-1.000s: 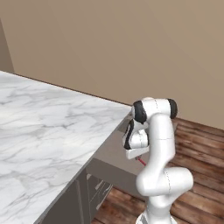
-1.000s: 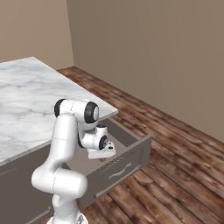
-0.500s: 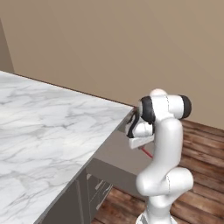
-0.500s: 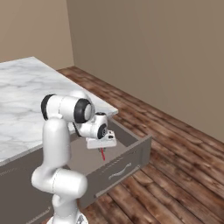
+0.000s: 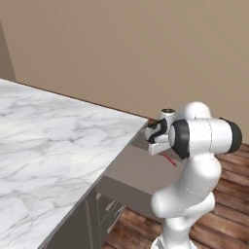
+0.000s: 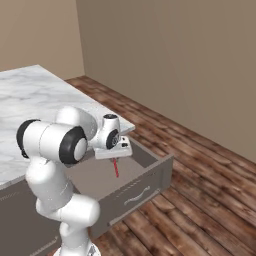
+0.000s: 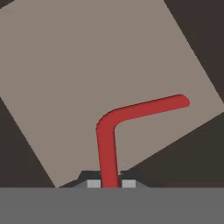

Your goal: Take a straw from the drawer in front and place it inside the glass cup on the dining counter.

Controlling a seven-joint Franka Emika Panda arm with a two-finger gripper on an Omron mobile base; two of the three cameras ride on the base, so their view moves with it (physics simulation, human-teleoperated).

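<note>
The drawer (image 6: 145,172) stands pulled out from the near edge of the marble table (image 5: 48,146), its plain grey inside bare beneath the arm, with open wooden floor (image 6: 200,200) to its right. Above it the gripper (image 6: 114,157) is clamped on the red straw (image 7: 109,144), which hangs clear over the drawer's inside (bent partway along, as the hand view has it). Its fingertips are largely cut off there. Beige walls (image 5: 121,48) stand beyond.
</note>
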